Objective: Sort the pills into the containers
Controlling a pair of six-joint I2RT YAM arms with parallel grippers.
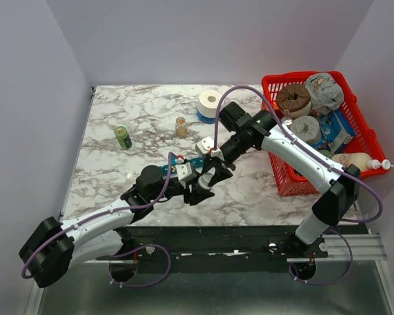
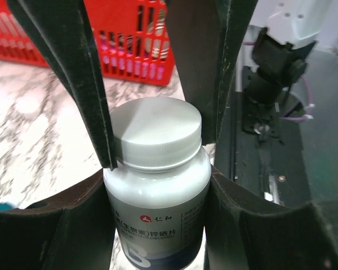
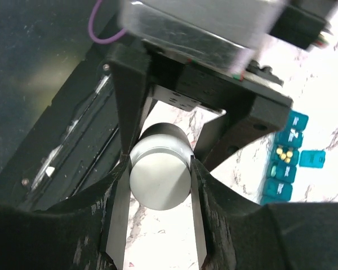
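Bottle (image 2: 158,225), glossy white plastic, tight in left gripper (image 2: 158,183); ribbed cap (image 2: 156,132) tight in right gripper (image 3: 160,169)

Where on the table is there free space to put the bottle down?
The marble table is bare left of the green bottle and along the far edge left of the tape roll. The centre is crowded: the left pincer and right pincer grip the white-capped bottle beside the teal organizer.
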